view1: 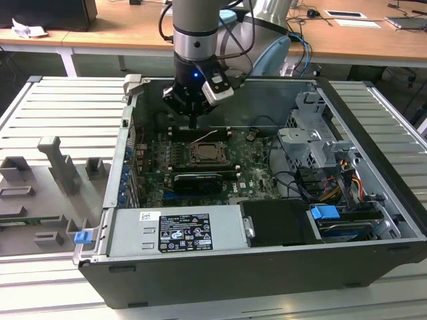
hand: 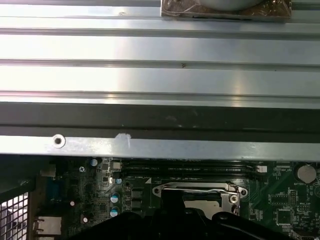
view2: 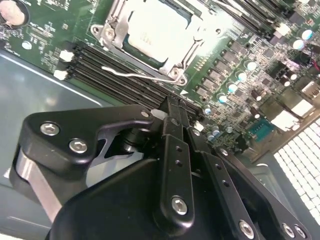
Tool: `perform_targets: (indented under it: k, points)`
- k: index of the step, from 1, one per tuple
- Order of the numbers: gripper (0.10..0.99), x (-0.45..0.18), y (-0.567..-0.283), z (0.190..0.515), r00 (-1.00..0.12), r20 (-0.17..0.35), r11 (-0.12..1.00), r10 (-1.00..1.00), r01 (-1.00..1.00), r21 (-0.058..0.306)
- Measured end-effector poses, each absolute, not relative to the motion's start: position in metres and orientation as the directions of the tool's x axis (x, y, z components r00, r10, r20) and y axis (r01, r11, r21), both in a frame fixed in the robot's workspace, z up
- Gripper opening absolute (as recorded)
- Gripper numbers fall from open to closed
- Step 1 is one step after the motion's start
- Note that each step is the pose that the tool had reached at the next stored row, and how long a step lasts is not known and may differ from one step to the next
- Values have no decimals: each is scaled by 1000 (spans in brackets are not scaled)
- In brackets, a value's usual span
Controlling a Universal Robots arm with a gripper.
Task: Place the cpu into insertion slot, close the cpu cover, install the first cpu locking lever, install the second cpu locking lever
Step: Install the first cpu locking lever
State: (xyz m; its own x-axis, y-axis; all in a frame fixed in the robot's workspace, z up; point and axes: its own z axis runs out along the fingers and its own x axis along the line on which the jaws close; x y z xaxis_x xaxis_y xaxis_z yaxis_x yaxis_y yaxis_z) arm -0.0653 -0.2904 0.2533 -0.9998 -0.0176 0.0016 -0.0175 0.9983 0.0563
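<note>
The cpu (view2: 157, 30) lies pale and flat in the insertion slot (view1: 205, 155) on the green motherboard. The silvery cpu cover (view2: 183, 54) lies down around it like a frame. A thin wire locking lever (view2: 132, 75) runs along the socket side that faces the gripper; in the exterior view its pale rod (view1: 208, 136) angles up behind the socket. I cannot tell whether it is latched. My gripper (view2: 170, 103) hangs just above the board beside that lever, over the memory slots, shut with nothing between its fingers. In the exterior view the gripper (view1: 193, 124) sits just behind the socket.
Long black memory slots (view2: 115, 65) lie between gripper and socket. The case's metal wall (hand: 160, 80) stands close behind the gripper. A power supply (view1: 180, 230) fills the case front, with a drive cage (view1: 310, 140) and cables on the exterior view's right. Grey fixtures (view1: 60, 163) stand outside the case.
</note>
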Motion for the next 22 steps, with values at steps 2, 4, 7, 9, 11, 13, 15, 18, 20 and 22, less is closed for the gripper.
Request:
perform_targets:
  k: [2,4,7,9,11,13,15,18,20,22]
  points:
    - [106,-63,-290,253,-1000,2,998,-17,-17,56]
    - [106,-61,-290,253,-1000,2,998,-17,-17,56]
    - [106,-58,-290,252,-1000,1,998,-18,-17,56]
    - [106,-58,-290,252,-1000,2,998,-17,-17,56]
    - [106,-58,-290,252,-1000,1,998,-17,-17,57]
    - [106,-58,-290,251,-1000,1,997,-18,-17,72]
    - [106,-58,-290,251,-1000,1,996,-18,-17,92]
    - [106,-58,-290,249,-1000,0,993,-18,-17,116]
    - [106,-57,-291,247,-1000,0,993,-18,-17,116]
    - [106,-57,-291,245,-1000,0,993,-17,-17,116]
